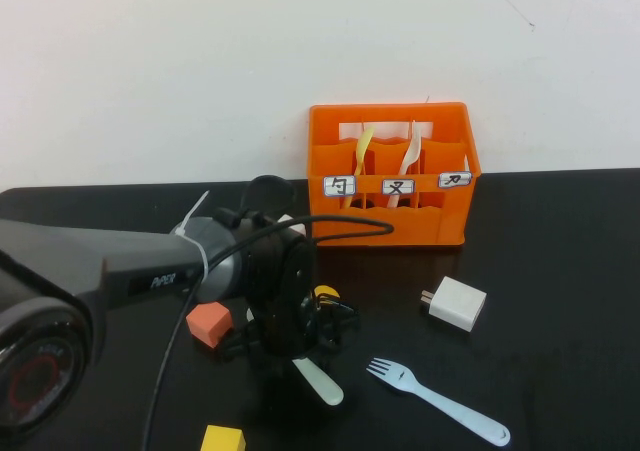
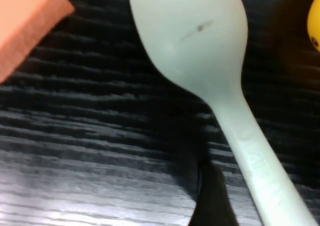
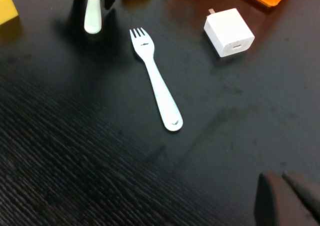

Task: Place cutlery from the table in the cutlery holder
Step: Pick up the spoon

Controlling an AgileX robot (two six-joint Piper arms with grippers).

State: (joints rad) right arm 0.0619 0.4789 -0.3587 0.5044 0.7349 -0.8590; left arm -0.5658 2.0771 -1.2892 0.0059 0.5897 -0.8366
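Note:
The pale mint-green spoon [image 1: 322, 382] lies on the black table [image 1: 560, 271] at the front centre. It fills the left wrist view [image 2: 200, 40]. My left gripper [image 1: 295, 356] is down over it, open, with a finger on each side of the handle. One dark finger [image 2: 215, 206] sits just beside the handle with a small gap. The light blue fork [image 1: 440, 401] lies flat to the right of the spoon, also in the right wrist view [image 3: 157, 88]. The orange cutlery holder [image 1: 395, 226] stands at the back. My right gripper [image 3: 285, 201] is shut and empty, hovering short of the fork's handle end.
Cream and pale yellow utensils [image 1: 410, 156] stand in the holder. A white charger [image 1: 455, 303] lies between the holder and the fork. An orange block [image 1: 208, 323], a yellow block [image 1: 222, 438] and a small yellow object [image 1: 325, 293] lie around the left gripper.

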